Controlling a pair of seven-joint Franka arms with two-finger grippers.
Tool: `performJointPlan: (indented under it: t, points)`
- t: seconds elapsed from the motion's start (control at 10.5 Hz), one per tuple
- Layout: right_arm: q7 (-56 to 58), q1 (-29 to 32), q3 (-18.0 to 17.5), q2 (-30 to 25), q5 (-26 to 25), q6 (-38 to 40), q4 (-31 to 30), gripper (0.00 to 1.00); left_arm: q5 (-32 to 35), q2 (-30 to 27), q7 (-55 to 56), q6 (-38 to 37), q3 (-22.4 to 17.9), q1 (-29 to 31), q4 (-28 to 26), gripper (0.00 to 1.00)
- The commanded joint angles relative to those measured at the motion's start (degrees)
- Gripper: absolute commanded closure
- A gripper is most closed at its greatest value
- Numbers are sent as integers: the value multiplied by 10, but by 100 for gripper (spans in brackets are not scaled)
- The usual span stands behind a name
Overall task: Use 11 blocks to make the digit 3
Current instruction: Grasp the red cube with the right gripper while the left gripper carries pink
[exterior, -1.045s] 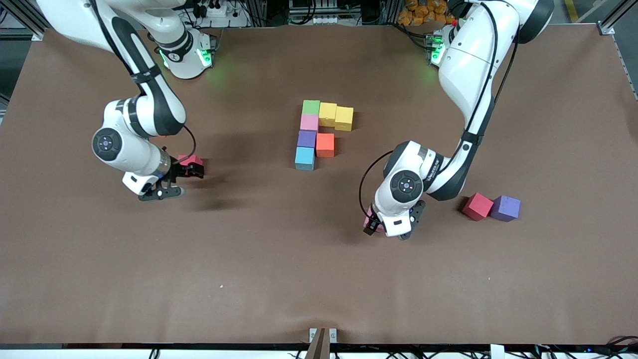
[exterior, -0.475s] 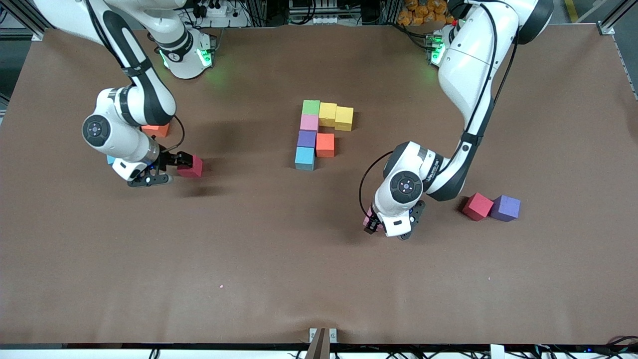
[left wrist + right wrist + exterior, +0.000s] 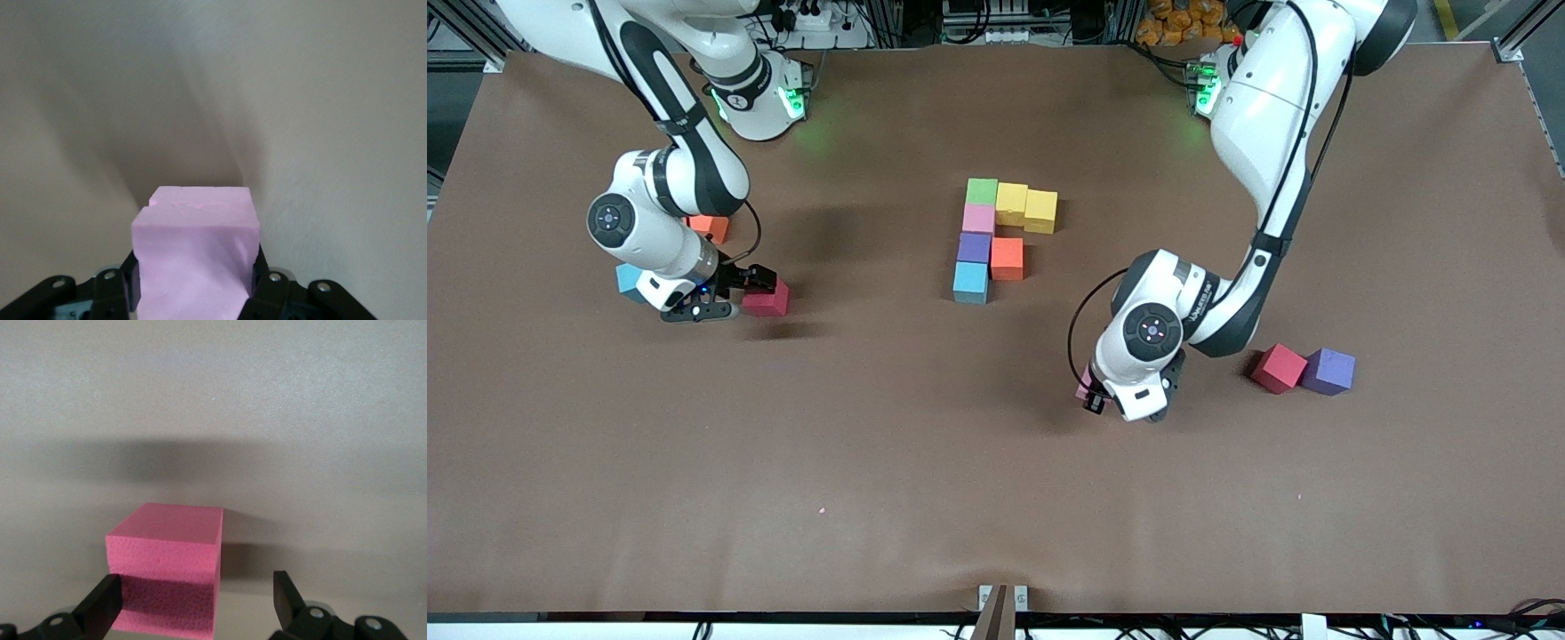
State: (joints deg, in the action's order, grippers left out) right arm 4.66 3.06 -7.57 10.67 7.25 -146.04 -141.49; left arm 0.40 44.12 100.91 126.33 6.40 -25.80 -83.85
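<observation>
In the front view, the unfinished figure (image 3: 978, 219) lay mid-table: a column of four cubes, with two yellow cubes branching from its top and an orange one from its third, all toward the left arm's end. The left gripper (image 3: 1096, 400) was down at the table nearer the camera than the figure, over a pink block (image 3: 1086, 384) that its wrist mostly hid. The right gripper (image 3: 740, 293) sat low beside a crimson block (image 3: 766, 299) toward the right arm's end, with a loose orange block (image 3: 710, 228) and cyan block (image 3: 630, 281) close by. A red block (image 3: 1278, 367) touched a purple block (image 3: 1328, 371) toward the left arm's end. The left wrist view settled what the front view could not: both fingers pressed against the sides of the pink block (image 3: 193, 260), so it was gripped. Whether it had left the table (image 3: 320, 100) could not be told. The right wrist view showed the jaws spread wide with the crimson block (image 3: 167, 580) between them, close to one finger and clear of the other. The step in hand appeared to be picking up; next the pink block would need lifting and carrying to the figure, probably to extend the middle bar beside its orange cube.
</observation>
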Motion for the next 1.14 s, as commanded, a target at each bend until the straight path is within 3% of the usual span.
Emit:
performJointPlan:
  t: [0.0, 0.29, 0.38, 0.57, 1.05]
  points:
    - [-11, 5, -7, -14, 12, 49, 14, 0, 12, -87, 93, -8, 1, -22, -92, 90]
    - [-30, 2, -9, -12, 15, 43, 14, 0, 10, -153, 132, 8, 12, -46, -208, 92]
    - [-29, -3, -10, -8, 15, 15, 8, 0, 10, -162, 164, 32, 34, -45, -233, 93]
    - [-28, -28, -9, 17, 15, -27, 2, 0, 10, -163, 212, 46, 47, -55, -254, 93]
    - [16, -32, -9, 32, 9, -41, 1, 0, 11, -168, 288, 94, 77, -62, -304, 93]
